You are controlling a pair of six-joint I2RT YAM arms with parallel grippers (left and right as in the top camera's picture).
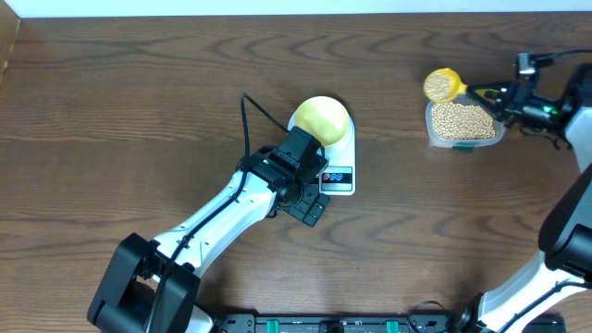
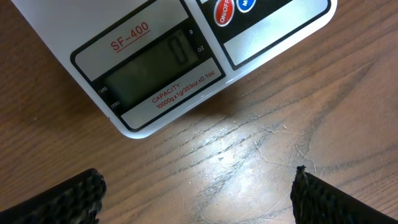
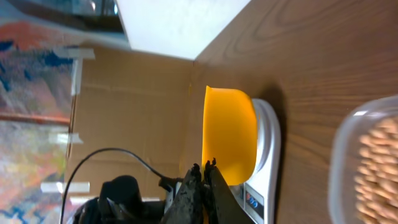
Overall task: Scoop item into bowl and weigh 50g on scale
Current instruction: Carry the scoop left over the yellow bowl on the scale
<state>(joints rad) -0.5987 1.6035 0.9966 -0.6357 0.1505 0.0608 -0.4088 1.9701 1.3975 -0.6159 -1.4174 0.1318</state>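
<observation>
The pale yellow-green bowl (image 1: 320, 120) stands on the white scale (image 1: 340, 174). My left gripper (image 1: 311, 209) is open and empty just in front of the scale. In the left wrist view its fingers (image 2: 198, 179) frame bare table below the scale's display (image 2: 155, 68), which reads 0. My right gripper (image 1: 500, 95) is shut on the handle of a yellow scoop (image 1: 442, 85) heaped with beans, held at the far left rim of the clear tub (image 1: 462, 122) of beans. The right wrist view shows the shut fingers (image 3: 204, 167), the scoop (image 3: 230, 143), the scale (image 3: 268, 155) and the tub (image 3: 373, 162).
A black cable (image 1: 259, 113) runs from the left arm past the bowl. The left arm (image 1: 213, 222) lies diagonally across the table's front left. The table's far edge meets cardboard and a wall in the right wrist view.
</observation>
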